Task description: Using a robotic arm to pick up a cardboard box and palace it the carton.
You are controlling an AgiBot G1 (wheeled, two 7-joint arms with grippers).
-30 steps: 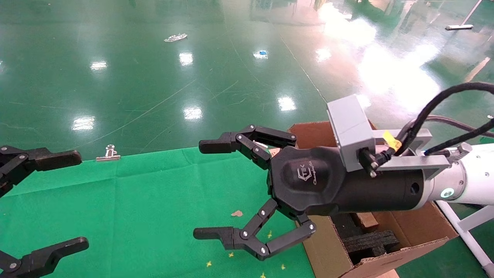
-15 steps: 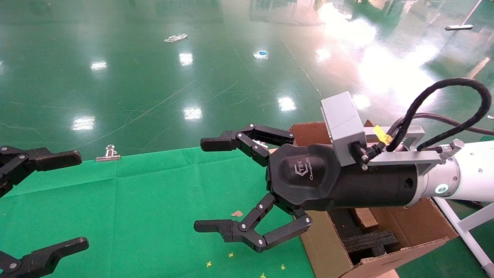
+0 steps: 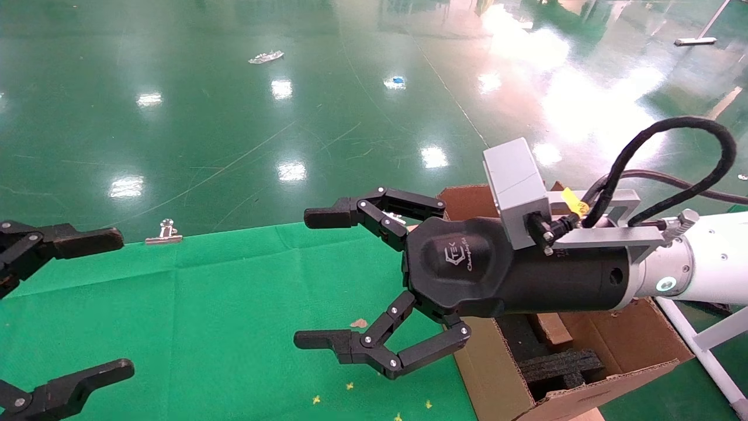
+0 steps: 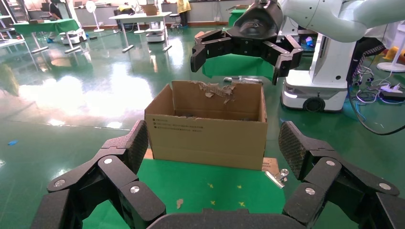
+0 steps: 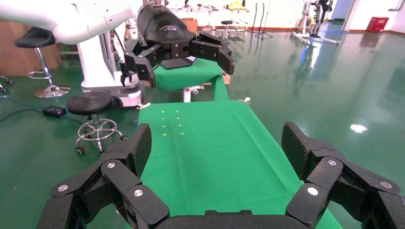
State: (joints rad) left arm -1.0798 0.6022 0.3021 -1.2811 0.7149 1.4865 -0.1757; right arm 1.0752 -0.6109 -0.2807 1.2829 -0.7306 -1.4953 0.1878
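The robotic arm, my right arm (image 3: 701, 269), reaches in from the right. My right gripper (image 3: 314, 278) is open and empty above the green cloth, just left of the carton (image 3: 497, 374). The left wrist view shows the gripper (image 4: 237, 64) above the carton (image 4: 205, 138), and the right wrist view (image 5: 217, 143) shows only cloth between its fingers. Black foam (image 3: 561, 365) lies inside the carton. A tan oblong piece (image 3: 552, 328) lies beside the foam. I cannot tell whether it is the cardboard box. My left gripper (image 3: 115, 303) is open and empty at the table's left end.
A green cloth (image 3: 204, 316) covers the table. A metal clip (image 3: 165, 231) sits at its far edge, and another (image 4: 279, 176) lies by the carton's base beside a flat brown card piece (image 4: 270, 165). A scrap (image 3: 359, 323) and yellow marks lie on the cloth.
My right wrist has barely moved and its cable still loops upward. The right gripper stays open in nearly the same place. The left gripper has not moved.
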